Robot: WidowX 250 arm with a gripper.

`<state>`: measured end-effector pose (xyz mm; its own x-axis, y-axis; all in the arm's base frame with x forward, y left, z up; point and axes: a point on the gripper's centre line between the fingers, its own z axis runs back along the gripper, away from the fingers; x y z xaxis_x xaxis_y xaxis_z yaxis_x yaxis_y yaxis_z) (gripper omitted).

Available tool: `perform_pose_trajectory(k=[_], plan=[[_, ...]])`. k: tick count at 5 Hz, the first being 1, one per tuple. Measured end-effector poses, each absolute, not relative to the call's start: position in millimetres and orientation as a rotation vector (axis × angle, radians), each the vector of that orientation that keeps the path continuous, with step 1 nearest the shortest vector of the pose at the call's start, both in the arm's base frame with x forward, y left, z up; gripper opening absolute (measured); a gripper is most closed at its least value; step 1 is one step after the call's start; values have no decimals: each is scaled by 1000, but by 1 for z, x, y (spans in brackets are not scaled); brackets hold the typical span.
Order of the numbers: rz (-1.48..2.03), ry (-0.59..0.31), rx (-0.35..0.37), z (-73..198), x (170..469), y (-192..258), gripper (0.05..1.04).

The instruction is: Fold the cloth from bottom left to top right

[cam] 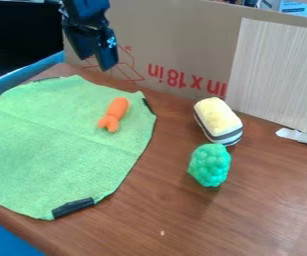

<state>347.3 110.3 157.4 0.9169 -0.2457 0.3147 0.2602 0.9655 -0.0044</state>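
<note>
Currently hangs with black fingers (pixel 107 56) parted, near the far edge of the green fabric cloth (pixel 55 150), spread flat on the brown wooden surface (pixel 262 215). Apparently at the pre-grasp step; next, needs lowering to the bottom-left edge for a pinch.

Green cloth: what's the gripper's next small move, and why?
Probably swing the gripper toward the lower-left edge of the cloth, ready to pinch it. The cloth lies spread out with the fold not yet made, and the gripper hangs up by the top edge, away from where the fold should start.
</note>
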Motion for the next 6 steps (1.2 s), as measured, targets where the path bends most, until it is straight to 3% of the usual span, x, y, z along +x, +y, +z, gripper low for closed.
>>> perform_pose_trajectory(k=[1,3,4,6], plan=[[-256,-284,-72,143,346,110,1000],[-50,-283,-141,115,292,178,999],[110,-317,-53,104,252,212,999],[195,-340,270,81,193,247,999]])
